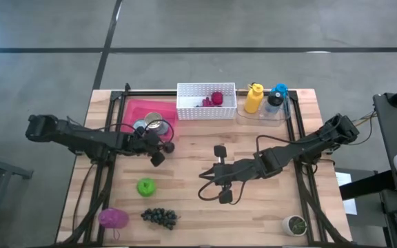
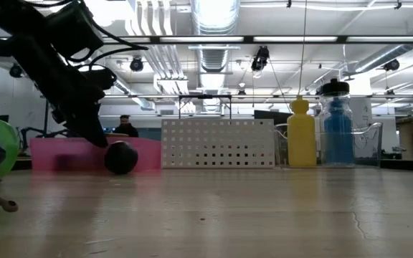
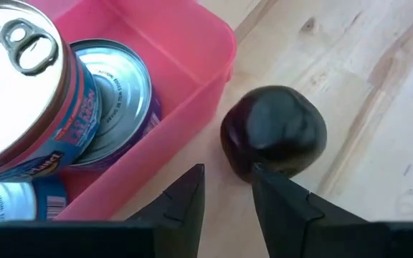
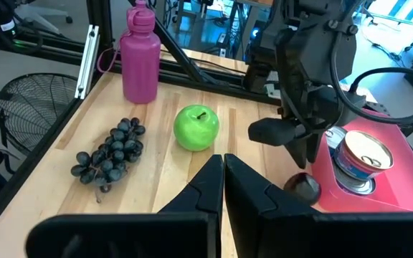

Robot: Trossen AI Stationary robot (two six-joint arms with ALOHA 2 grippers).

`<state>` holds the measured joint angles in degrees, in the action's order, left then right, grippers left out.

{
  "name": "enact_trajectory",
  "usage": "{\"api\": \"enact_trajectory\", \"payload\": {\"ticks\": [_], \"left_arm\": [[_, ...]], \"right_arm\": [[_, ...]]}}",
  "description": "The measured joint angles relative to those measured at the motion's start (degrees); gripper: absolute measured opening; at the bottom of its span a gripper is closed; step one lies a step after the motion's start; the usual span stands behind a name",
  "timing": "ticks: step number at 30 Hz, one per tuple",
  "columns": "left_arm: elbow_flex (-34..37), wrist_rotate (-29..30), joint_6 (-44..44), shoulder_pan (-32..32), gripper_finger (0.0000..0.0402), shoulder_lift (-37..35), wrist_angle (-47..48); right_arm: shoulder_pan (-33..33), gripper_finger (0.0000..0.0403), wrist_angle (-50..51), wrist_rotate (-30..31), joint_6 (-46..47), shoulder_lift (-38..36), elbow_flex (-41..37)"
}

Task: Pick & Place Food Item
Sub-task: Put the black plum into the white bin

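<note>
A dark plum [image 3: 273,137] rests on the wooden table just outside the near right corner of the pink bin [image 3: 192,50]; it also shows in the low view [image 2: 121,158] and the high view [image 1: 169,146]. My left gripper [image 3: 228,188] is open with a narrow gap, slanting down beside the plum, one finger [image 3: 274,188] at the plum's side. My right gripper [image 4: 223,179] is shut and empty over the table's middle [image 1: 212,184]. A green apple [image 1: 146,186] and dark grapes [image 1: 160,218] lie near the front left. My left gripper has one finger [image 3: 264,175] right at the plum's lower side [image 3: 253,163], coming slanting from above and from the table's left. I cannot tell whether it touches. The plum sits on the table, outside the gap between the fingers.
The pink bin holds several cans [image 3: 113,86]. A white perforated basket [image 1: 206,100] with a red item stands at the back, and beside it yellow [image 1: 253,98] and blue [image 1: 276,98] bottles. A magenta bottle [image 1: 113,218] lies front left, a small pot [image 1: 296,224] front right.
</note>
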<state>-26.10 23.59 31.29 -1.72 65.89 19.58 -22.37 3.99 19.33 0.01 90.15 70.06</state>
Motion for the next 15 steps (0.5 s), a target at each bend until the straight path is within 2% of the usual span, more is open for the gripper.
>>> {"api": "enact_trajectory", "payload": {"ticks": [10, 15], "left_arm": [[2.4, -0.3, 0.1, 0.0, 0.0118, 0.1, -6.6], [2.5, -0.8, -0.9, 0.0, 0.0118, 3.7, -11.1]], "right_arm": [[0.0, 0.0008, 0.0, 0.0, 0.0, 0.0, 0.0], [0.0, 0.0008, 0.0, 0.0, 0.0, 0.0, 0.0]]}}
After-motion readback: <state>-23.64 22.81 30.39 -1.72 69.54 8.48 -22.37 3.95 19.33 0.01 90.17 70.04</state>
